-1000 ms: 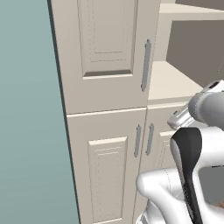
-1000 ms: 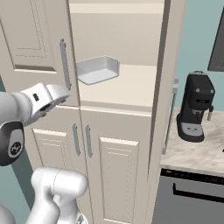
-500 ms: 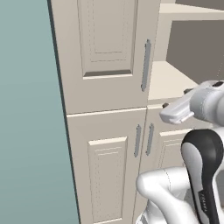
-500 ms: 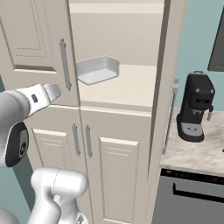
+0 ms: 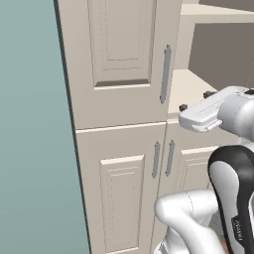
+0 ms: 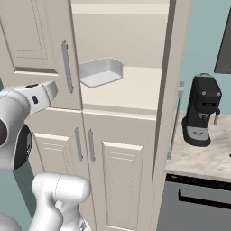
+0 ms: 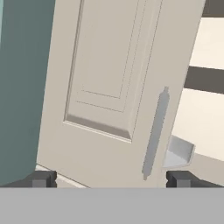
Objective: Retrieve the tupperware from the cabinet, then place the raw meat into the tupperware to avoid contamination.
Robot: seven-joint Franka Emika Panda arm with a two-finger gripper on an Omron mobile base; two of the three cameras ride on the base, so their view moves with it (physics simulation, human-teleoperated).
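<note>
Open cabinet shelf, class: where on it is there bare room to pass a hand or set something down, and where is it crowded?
The cream shelf is bare from the small white-grey plastic tub rightward to the cabinet's side panel. The left is crowded: the tub sits beside the closed raised-panel door and its grey bar handle. The open gripper hovers at the shelf's front edge.

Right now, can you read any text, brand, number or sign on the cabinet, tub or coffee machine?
None readable.
Cabinet: plain panel doors and grey bar handles, no lettering.
Tub: blank white-grey walls.
Coffee machine: a light panel on its front, too small and blurred to tell whether it carries writing.
Gripper: open, fingertips unmarked.
</note>
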